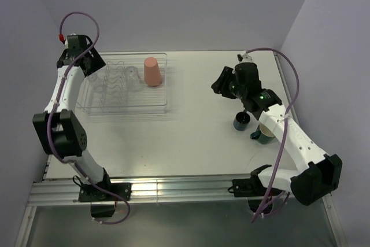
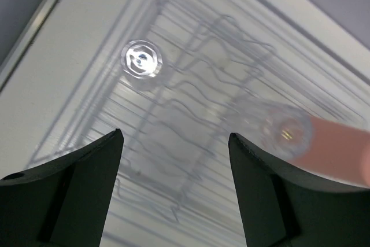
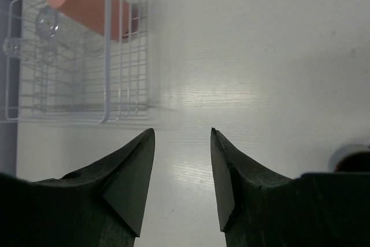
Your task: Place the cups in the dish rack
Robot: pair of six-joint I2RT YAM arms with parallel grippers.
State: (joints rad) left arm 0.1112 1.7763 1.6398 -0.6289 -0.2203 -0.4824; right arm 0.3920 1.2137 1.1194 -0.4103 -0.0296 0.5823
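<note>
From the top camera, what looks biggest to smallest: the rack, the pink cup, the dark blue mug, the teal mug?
1. dish rack, biggest by far.
2. pink cup.
3. dark blue mug, slightly smaller.
The teal mug is partly hidden under the right arm, so I can't rank it.

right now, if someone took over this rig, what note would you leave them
Left gripper: open, empty, above the left end of the dish rack.
Right gripper: open, empty, over bare table to the right of the rack.
In the rack: pink tumbler, a glass tumbler beside it, a second glass tumbler further along.
On the table by the right arm: navy mug and teal mug, the teal one partly under the arm.
Done: three cups loaded. Left: both mugs.
</note>
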